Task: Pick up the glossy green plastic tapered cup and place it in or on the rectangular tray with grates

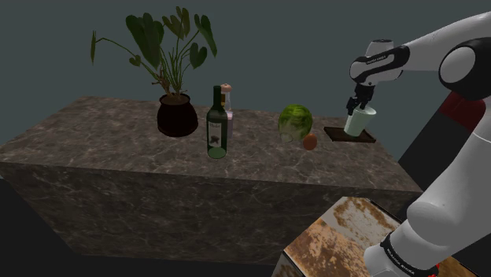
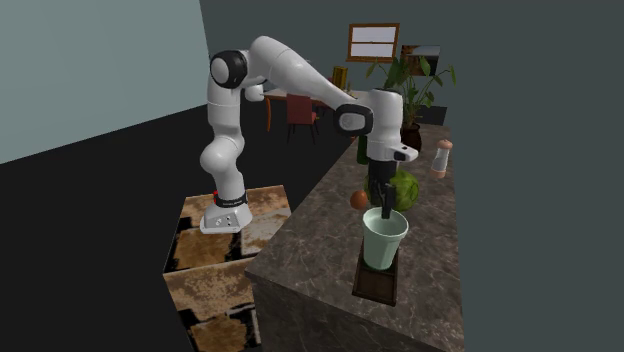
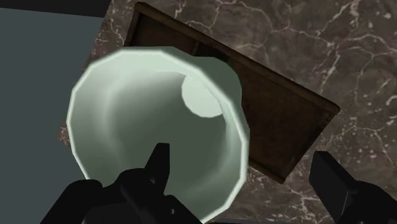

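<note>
On my shoulder view I've got the dark brown rectangular tray [image 1: 334,135] at the veined stone counter's [image 1: 118,149] far right corner, with the pale green glossy tapered cup [image 1: 359,120] upright over it. The black gripper [image 1: 360,106] hangs right above, one finger inside the rim, the other well outside. Left of the tray: a round green cabbage [image 1: 295,122], a small orange fruit [image 1: 310,142] just in front. Mid-counter stands a green glass wine bottle [image 1: 216,126], a clear bottle [image 1: 228,98] right behind. A leafy plant in a dark pot [image 1: 176,116] is further left, near the far edge.
</note>
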Available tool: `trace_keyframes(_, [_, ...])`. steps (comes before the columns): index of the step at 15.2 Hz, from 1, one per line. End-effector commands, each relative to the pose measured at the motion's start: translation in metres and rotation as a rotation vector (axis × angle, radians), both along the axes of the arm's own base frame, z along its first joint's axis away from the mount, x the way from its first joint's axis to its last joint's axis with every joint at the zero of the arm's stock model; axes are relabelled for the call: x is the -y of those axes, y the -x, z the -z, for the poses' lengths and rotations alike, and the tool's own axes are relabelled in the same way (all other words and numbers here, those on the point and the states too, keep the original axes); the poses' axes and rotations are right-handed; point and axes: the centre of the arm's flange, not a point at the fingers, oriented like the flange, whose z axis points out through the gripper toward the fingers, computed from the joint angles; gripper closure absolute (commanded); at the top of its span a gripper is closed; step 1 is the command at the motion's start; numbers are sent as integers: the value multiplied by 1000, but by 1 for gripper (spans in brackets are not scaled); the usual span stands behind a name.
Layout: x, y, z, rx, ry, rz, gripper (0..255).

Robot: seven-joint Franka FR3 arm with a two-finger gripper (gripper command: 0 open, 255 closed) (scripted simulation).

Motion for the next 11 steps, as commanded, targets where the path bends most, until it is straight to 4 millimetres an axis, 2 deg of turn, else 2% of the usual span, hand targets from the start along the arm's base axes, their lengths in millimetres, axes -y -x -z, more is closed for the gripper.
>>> trace_keyframes(1, [-4,0,-19,0,0,0,0])
trace_keyframes(3, [-8,-1,-43,0,0,0,0])
trace_keyframes(11, [-8,-1,-43,0,0,0,0])
